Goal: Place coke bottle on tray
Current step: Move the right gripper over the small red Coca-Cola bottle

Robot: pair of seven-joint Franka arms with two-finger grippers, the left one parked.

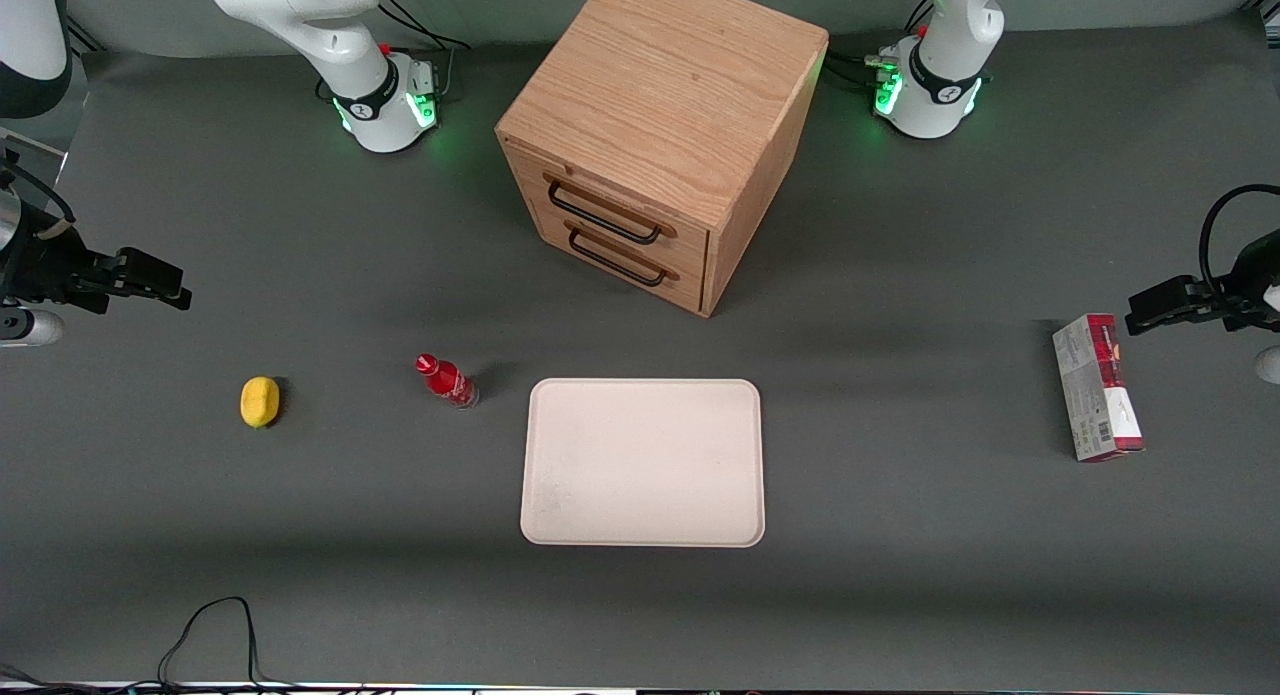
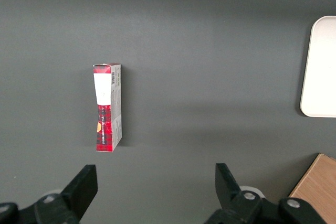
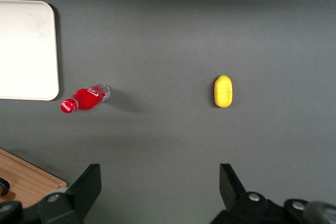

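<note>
The coke bottle [image 1: 447,381], small with a red cap, red label and clear base, rests on the dark table close beside the tray, apart from its rim. The cream-white tray [image 1: 642,462] lies flat in the middle of the table, nearer the front camera than the wooden cabinet, with nothing on it. My right gripper [image 1: 165,285] hovers at the working arm's end of the table, well away from the bottle, open and empty. The right wrist view shows the bottle [image 3: 84,98], a corner of the tray [image 3: 26,51] and the gripper [image 3: 160,177] with its fingers wide apart.
A yellow lemon-like object [image 1: 260,401] lies between bottle and working arm's end; it also shows in the wrist view [image 3: 223,91]. A wooden two-drawer cabinet [image 1: 660,135] stands farther from the camera than the tray. A red-and-grey carton [image 1: 1097,387] lies toward the parked arm's end.
</note>
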